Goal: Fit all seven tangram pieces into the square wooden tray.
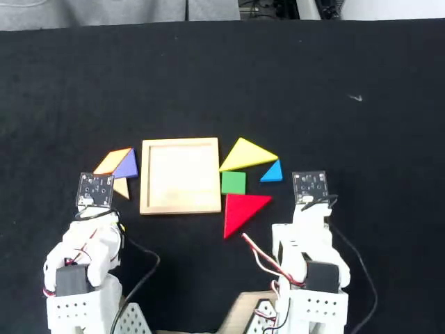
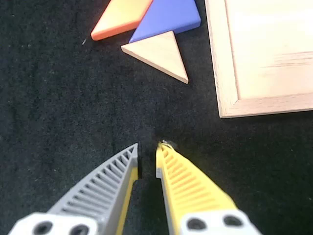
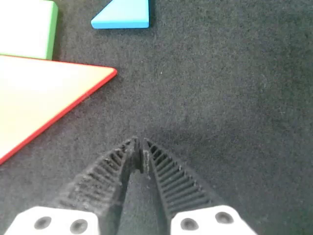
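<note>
As I read the table from the left, the left gripper (image 2: 146,147) is closed on nothing, near a plain wooden triangle (image 2: 159,56) that abuts a purple triangle (image 2: 168,19) and an orange parallelogram (image 2: 122,17). The square wooden tray (image 1: 144,175) lies centrally. To its right lie a yellow triangle (image 1: 246,156), green square (image 1: 233,182), red triangle (image 1: 240,211) and blue triangle (image 1: 272,172). The right gripper (image 3: 139,143) is closed and unladen, near the red triangle.

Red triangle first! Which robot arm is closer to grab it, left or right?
Right, most likely. The red triangle lies close to the right gripper, on its side of the tray. The left gripper sits across the tray, beside the wooden triangle.
</note>
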